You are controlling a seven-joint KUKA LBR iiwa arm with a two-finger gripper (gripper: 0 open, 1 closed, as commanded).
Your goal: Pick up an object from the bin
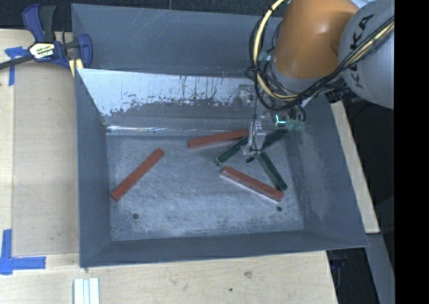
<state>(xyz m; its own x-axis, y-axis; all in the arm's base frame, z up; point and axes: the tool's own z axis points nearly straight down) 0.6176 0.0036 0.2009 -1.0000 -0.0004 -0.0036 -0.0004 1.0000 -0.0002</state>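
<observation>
My gripper [253,146] hangs low at the right of the bin floor, under the arm's orange cover. Its tip is right where two dark green sticks meet. One green stick [231,153] runs down-left from there, the other [273,170] runs down-right. A red-brown stick [216,139] lies just left of the gripper, along the back of the floor. Another red-brown stick [251,183] lies just below it, slanting to the lower right. Whether the gripper touches any of them cannot be made out.
A third red-brown stick [137,174] lies slanted at the left of the bin floor, far from the gripper. The arm and its cables cover the bin's back right corner. The sloping right wall stands close to the gripper.
</observation>
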